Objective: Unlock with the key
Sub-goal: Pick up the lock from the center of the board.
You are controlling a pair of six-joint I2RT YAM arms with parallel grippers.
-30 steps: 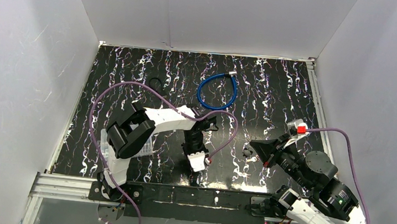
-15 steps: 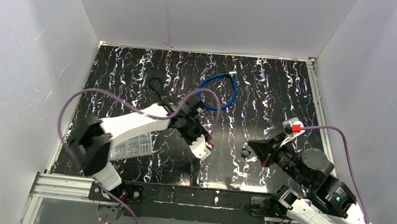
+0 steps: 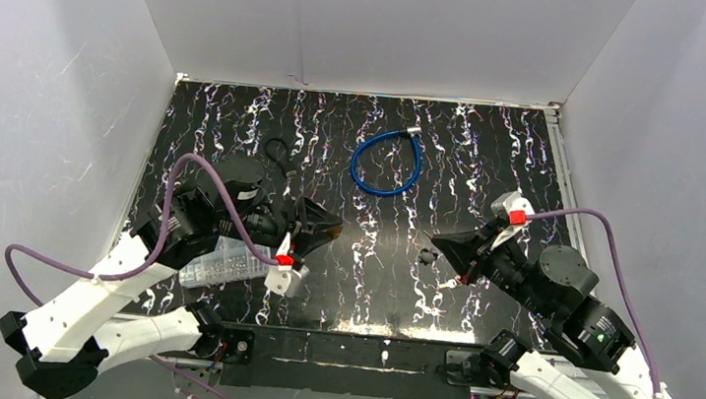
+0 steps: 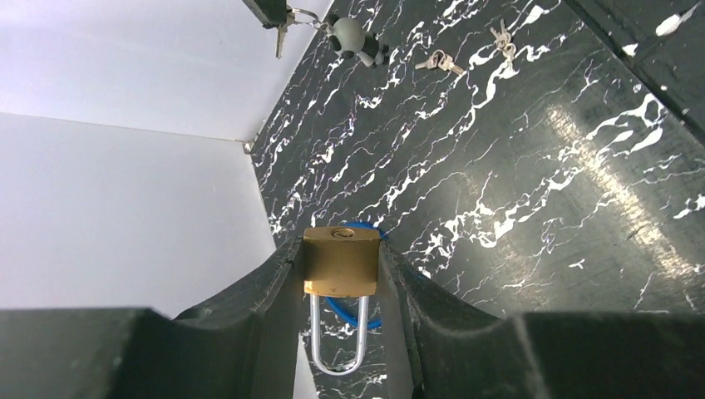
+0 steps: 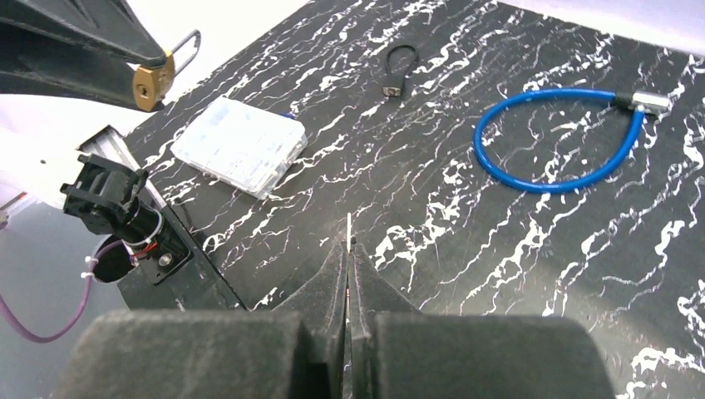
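Observation:
My left gripper (image 3: 330, 225) is shut on a brass padlock (image 4: 339, 261), held above the mat. Its keyhole end faces away from the wrist camera and its silver shackle (image 4: 337, 341) points back toward it. The padlock also shows in the right wrist view (image 5: 152, 81). My right gripper (image 3: 440, 240) is shut on a thin key (image 5: 347, 226) whose blade sticks out past the fingertips. In the left wrist view the key (image 4: 280, 41) hangs at the right gripper's tip with a grey charm (image 4: 353, 37) on its ring. The two grippers face each other, a gap apart.
A blue cable loop (image 3: 386, 161) lies at the back middle of the black marbled mat (image 3: 491, 165). A clear plastic box (image 3: 223, 263) lies under my left arm. A small black strap (image 3: 278, 149) lies at the back left. Loose small keys (image 4: 441, 60) lie on the mat.
My left arm has swung back from the middle of the mat to the left and lifted, its gripper now pointing right. My right gripper has moved slightly left toward it.

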